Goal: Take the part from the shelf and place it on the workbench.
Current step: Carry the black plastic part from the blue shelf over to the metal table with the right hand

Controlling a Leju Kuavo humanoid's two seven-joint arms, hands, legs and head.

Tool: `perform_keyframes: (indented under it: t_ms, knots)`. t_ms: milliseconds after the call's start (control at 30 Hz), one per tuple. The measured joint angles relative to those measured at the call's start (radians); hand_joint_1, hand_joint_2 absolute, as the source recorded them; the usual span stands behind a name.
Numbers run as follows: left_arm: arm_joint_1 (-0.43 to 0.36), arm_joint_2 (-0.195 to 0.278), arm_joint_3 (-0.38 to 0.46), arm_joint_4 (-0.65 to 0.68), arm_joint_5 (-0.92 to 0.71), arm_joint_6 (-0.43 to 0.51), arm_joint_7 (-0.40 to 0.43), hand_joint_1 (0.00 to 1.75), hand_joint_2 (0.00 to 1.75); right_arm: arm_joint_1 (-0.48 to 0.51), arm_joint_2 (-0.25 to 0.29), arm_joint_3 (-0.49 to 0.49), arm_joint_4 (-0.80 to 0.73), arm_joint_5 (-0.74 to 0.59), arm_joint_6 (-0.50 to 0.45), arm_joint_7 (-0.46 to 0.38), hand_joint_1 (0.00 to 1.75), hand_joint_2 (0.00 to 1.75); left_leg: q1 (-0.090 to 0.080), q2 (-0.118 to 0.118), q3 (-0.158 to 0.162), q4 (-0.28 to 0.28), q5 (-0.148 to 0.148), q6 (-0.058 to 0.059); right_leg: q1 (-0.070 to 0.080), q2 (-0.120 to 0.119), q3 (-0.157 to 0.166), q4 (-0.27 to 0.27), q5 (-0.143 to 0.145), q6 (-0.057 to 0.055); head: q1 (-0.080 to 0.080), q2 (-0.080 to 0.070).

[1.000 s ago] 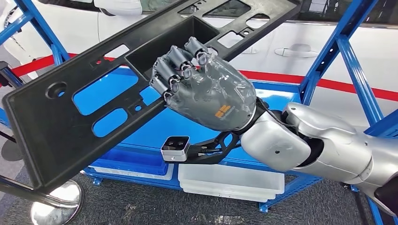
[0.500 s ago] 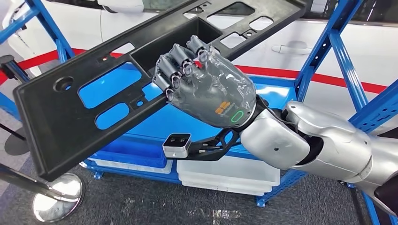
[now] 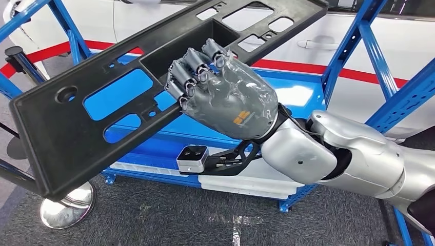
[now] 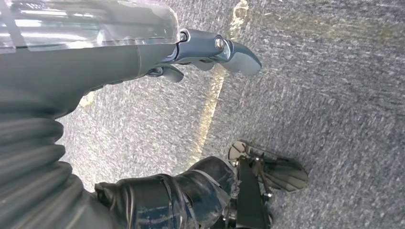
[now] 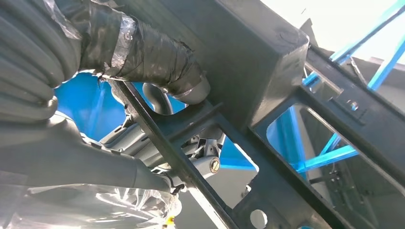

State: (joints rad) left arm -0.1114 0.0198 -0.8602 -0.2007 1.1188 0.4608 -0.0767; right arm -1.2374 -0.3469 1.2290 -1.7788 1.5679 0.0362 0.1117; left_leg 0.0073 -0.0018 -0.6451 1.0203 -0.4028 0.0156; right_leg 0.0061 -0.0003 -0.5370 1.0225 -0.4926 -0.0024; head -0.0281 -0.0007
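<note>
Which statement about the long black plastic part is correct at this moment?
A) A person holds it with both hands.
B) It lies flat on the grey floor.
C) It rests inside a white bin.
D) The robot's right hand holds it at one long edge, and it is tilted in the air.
D: the right hand has its fingers curled over the long edge of the black part, which slants in the air before the blue shelf.

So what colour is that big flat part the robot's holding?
Black. The part, held by the right hand, shows best in the head view.
</note>
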Motion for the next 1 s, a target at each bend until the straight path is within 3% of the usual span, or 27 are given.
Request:
perform_keyframes:
  t_ms: [67,100,167,233,267,300,367,400,467,533,600,633,667,733,767,800,833,867,933,1000]
  knots:
    - [0.000,0.001,0.000,0.000,0.000,0.000,0.001,0.00,1.75,0.000,0.000,0.000,0.001,0.000,0.000,-0.002,1.75,1.75,0.002,-0.001,-0.004,-0.002,0.009,-0.012,-0.003,-0.003,-0.007,-0.009,0.016,-0.010,0.003,0.000]
    - [0.001,0.001,0.000,0.000,-0.001,0.001,0.001,0.00,1.75,0.000,0.001,0.000,0.001,0.000,-0.001,-0.004,1.75,1.75,0.002,-0.002,-0.010,0.006,-0.002,-0.017,-0.007,-0.005,-0.011,-0.015,0.025,-0.016,0.003,0.000]
    - [0.002,0.002,0.000,0.000,-0.002,0.001,0.001,0.00,1.75,0.001,0.004,0.000,0.002,0.000,-0.001,-0.012,1.75,1.75,0.005,-0.003,-0.038,0.076,-0.072,-0.027,-0.016,-0.008,-0.027,-0.024,0.047,-0.028,-0.001,0.000]
    - [0.002,0.002,0.000,0.000,-0.003,0.001,0.001,0.00,1.75,0.002,0.007,0.000,0.002,0.000,-0.002,-0.021,1.75,1.75,0.009,-0.002,-0.077,0.207,-0.159,-0.036,-0.016,-0.008,-0.053,-0.022,0.066,-0.032,-0.006,0.000]
    - [0.002,0.002,0.000,0.000,-0.003,0.001,0.001,0.00,1.75,0.004,0.009,0.000,0.002,0.000,-0.002,-0.025,1.75,1.75,0.010,-0.002,-0.087,0.260,-0.177,-0.040,-0.016,-0.008,-0.068,-0.020,0.075,-0.031,-0.007,0.000]
    - [0.001,0.002,0.000,0.000,-0.003,0.001,0.001,0.00,1.75,0.006,0.009,0.000,0.002,0.000,-0.002,-0.028,1.75,1.75,0.012,-0.002,-0.084,0.285,-0.174,-0.042,-0.017,-0.009,-0.083,-0.017,0.084,-0.029,-0.007,0.000]
    - [0.001,0.002,0.000,0.000,-0.004,0.000,0.002,0.00,1.75,0.008,0.010,0.000,0.002,0.000,-0.002,-0.030,1.75,1.75,0.014,-0.001,-0.027,0.236,-0.121,-0.047,-0.019,-0.008,-0.113,-0.007,0.099,-0.022,-0.007,0.000]
    - [0.001,0.002,0.000,0.000,-0.004,0.001,0.001,0.00,1.75,0.009,0.010,0.000,0.002,0.000,-0.001,-0.031,1.75,1.75,0.016,-0.001,0.021,0.167,-0.109,-0.048,-0.021,-0.008,-0.126,0.001,0.105,-0.017,-0.008,0.000]
    - [-0.001,0.002,0.000,0.000,-0.007,0.003,0.000,0.00,1.75,0.011,0.010,0.000,0.003,0.000,0.004,-0.034,1.75,1.75,0.012,-0.004,0.104,0.049,-0.117,-0.041,-0.020,-0.007,-0.141,0.012,0.114,-0.006,-0.007,0.000]
    - [-0.002,0.002,-0.001,0.000,-0.009,0.005,0.000,0.00,1.75,0.012,0.011,0.000,0.004,0.000,0.010,-0.037,1.75,1.75,0.006,-0.007,0.128,0.009,-0.128,-0.025,-0.017,-0.009,-0.142,0.015,0.126,0.007,-0.006,0.000]
    - [-0.002,0.001,-0.001,0.000,-0.009,0.004,0.007,0.00,1.75,0.014,0.011,0.000,0.005,0.000,0.015,-0.039,1.75,1.75,0.007,-0.005,0.113,0.008,-0.112,-0.006,-0.018,-0.007,-0.147,0.014,0.133,0.018,-0.006,0.000]
    - [-0.003,0.001,-0.002,0.000,-0.010,0.003,0.012,0.00,1.75,0.016,0.011,0.000,0.006,0.000,0.016,-0.040,1.75,1.75,0.007,-0.003,0.104,0.007,-0.100,0.004,-0.019,-0.005,-0.157,0.029,0.114,0.022,-0.003,0.000]
    - [-0.003,0.001,-0.002,0.000,-0.010,0.003,0.015,0.00,1.75,0.018,0.011,0.000,0.006,0.000,0.016,-0.040,1.75,1.75,0.008,-0.001,0.092,0.005,-0.088,0.012,-0.020,-0.003,-0.172,0.063,0.076,0.026,-0.001,0.000]
    - [-0.003,0.001,-0.002,0.000,-0.010,0.002,0.020,0.00,1.75,0.022,0.011,0.000,0.007,0.000,0.016,-0.040,1.75,1.75,0.006,0.001,0.065,0.005,-0.065,0.021,-0.020,-0.002,-0.208,0.187,-0.027,0.030,0.003,0.000]
    - [-0.003,0.001,-0.002,0.000,-0.010,0.002,0.021,0.00,1.75,0.025,0.011,0.000,0.007,0.000,0.016,-0.040,1.75,1.75,0.003,0.001,0.051,0.006,-0.054,0.023,-0.019,-0.002,-0.219,0.249,-0.058,0.030,0.003,0.000]
    - [-0.003,0.001,-0.002,0.000,-0.010,0.002,0.021,0.00,1.75,0.029,0.010,0.000,0.008,0.000,0.016,-0.040,1.75,1.75,0.000,0.001,0.037,0.006,-0.044,0.025,-0.018,-0.002,-0.219,0.290,-0.068,0.029,0.003,0.000]
    - [-0.003,0.001,-0.002,0.000,-0.010,0.002,0.022,0.00,1.75,0.033,0.010,0.000,0.008,0.000,0.016,-0.040,1.75,1.75,-0.003,0.000,0.025,0.007,-0.034,0.025,-0.016,-0.002,-0.203,0.297,-0.057,0.025,0.003,0.000]
    - [-0.003,0.001,-0.002,0.000,-0.010,0.002,0.022,0.00,1.75,0.036,0.010,0.000,0.009,0.000,0.016,-0.040,1.75,1.75,-0.006,-0.001,0.013,0.007,-0.025,0.025,-0.012,-0.002,-0.167,0.264,-0.033,0.017,0.003,0.000]
    - [-0.003,-0.001,-0.002,0.000,-0.010,0.002,0.023,0.00,1.75,0.037,0.011,0.000,0.009,0.000,0.016,-0.040,1.75,1.75,-0.011,-0.002,-0.005,0.008,-0.008,0.023,-0.001,-0.001,-0.062,0.124,-0.004,-0.008,0.002,0.000]
    - [-0.003,-0.004,-0.002,0.000,-0.010,0.002,0.023,0.00,1.75,0.035,0.012,0.000,0.009,0.000,0.016,-0.040,1.75,1.75,-0.010,-0.002,-0.011,0.006,0.007,0.014,0.009,-0.001,0.007,0.014,-0.004,-0.023,0.004,0.000]
